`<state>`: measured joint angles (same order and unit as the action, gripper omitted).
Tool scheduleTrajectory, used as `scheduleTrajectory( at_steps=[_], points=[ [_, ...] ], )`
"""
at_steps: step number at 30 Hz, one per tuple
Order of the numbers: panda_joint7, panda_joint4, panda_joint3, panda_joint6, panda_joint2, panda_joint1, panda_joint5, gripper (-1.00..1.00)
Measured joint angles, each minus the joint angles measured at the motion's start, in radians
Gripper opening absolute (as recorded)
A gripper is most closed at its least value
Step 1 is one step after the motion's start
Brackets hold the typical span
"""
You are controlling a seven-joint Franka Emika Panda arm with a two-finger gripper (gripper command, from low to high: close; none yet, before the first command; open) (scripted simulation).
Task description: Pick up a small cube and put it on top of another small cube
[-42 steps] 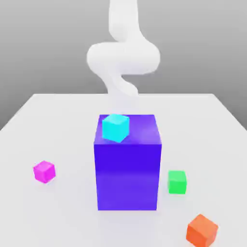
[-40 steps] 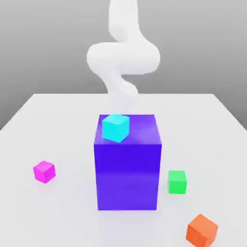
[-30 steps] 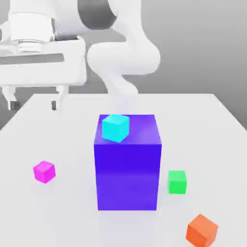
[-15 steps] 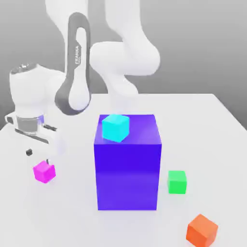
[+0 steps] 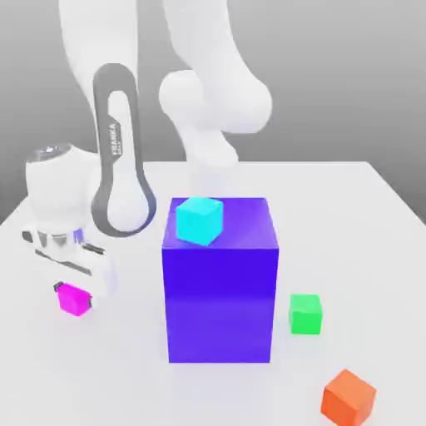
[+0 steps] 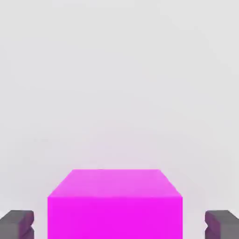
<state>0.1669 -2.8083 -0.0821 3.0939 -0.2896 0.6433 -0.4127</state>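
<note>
**Fingers straddling the magenta cube, grip not yet made**

On the white tabletop (image 5: 366,216), the big blue-violet block (image 5: 219,304) stands in the middle. The gripper (image 5: 73,291) is down at tabletop level on that block's exterior-view left, with its fingers (image 6: 16,224) spread either side of the small magenta cube (image 5: 74,300) and a gap showing on each side. The green cube (image 5: 305,314) sits just beside the block on its opposite side, so the likely risks are a carry path that clips the tall block or the cyan cube (image 5: 200,220) on top of it. An off-centre squeeze could also twist the cube. The magenta cube (image 6: 114,205) lies flat, its side faces squared to the fingers. As a cube it has no long axis.
</note>
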Motion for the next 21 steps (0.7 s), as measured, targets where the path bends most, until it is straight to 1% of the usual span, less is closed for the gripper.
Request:
scheduleTrajectory(
  at_steps=[3,4,6,11,14,17,21],
  points=[
    [-0.003,0.001,0.015,0.004,-0.006,0.014,-0.004,-1.00],
    [0.001,0.000,0.005,0.001,-0.001,0.006,0.002,-1.00],
    [0.017,-0.004,-0.045,-0.016,0.021,-0.039,0.024,-1.00],
    [0.111,-0.022,-0.195,-0.068,0.095,-0.157,0.151,-1.00],
    [0.175,-0.033,-0.268,-0.102,0.142,-0.208,0.238,-1.00],
    [0.232,-0.043,-0.315,-0.135,0.189,-0.235,0.315,-1.00],
    [0.286,-0.057,-0.336,-0.180,0.247,-0.238,0.387,-1.00]
  ],
)
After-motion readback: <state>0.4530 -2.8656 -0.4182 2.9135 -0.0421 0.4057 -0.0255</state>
